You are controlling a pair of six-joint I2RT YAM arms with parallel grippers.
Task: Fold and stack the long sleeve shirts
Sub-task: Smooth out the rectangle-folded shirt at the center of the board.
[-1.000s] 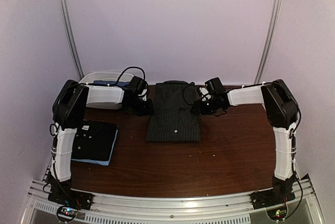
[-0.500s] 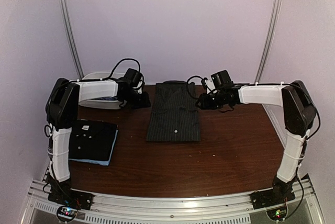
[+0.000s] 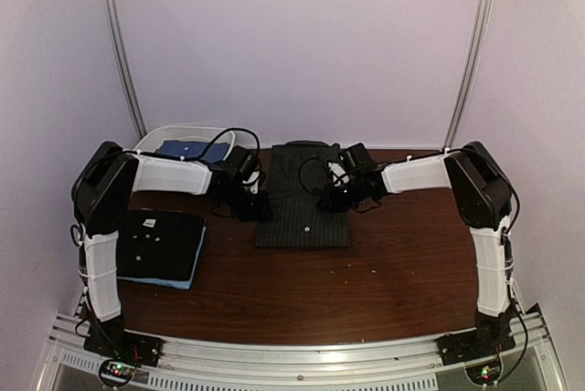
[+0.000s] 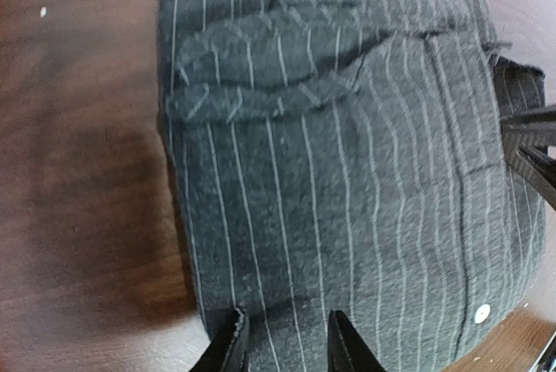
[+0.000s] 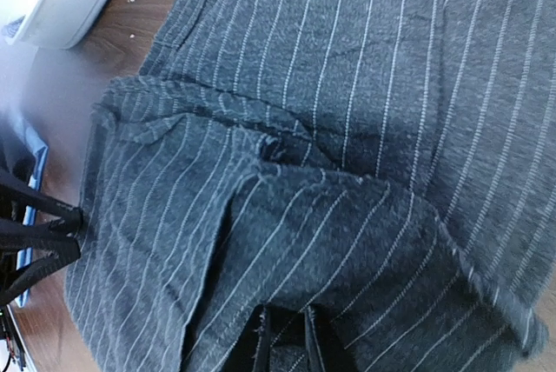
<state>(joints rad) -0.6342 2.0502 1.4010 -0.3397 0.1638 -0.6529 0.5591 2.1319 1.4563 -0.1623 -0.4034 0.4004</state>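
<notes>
The pinstriped shirt (image 3: pixel 303 217) lies as a narrow folded strip at the back middle of the tabletop (image 3: pixel 402 263). My right claw (image 5: pixel 287 342) looks clenched on a fold at its right edge. My left claw (image 4: pixel 288 350) stands part open astride the left edge, grasping nothing. I'd close the left on matching layers, then lift both sides evenly so the fold lands square. The black shirt (image 3: pixel 164 245) lies folded at front left.

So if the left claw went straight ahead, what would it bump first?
The striped shirt. The left claw points right at its edge, cloth showing between its fingers, so it would likely touch that at once.
</notes>
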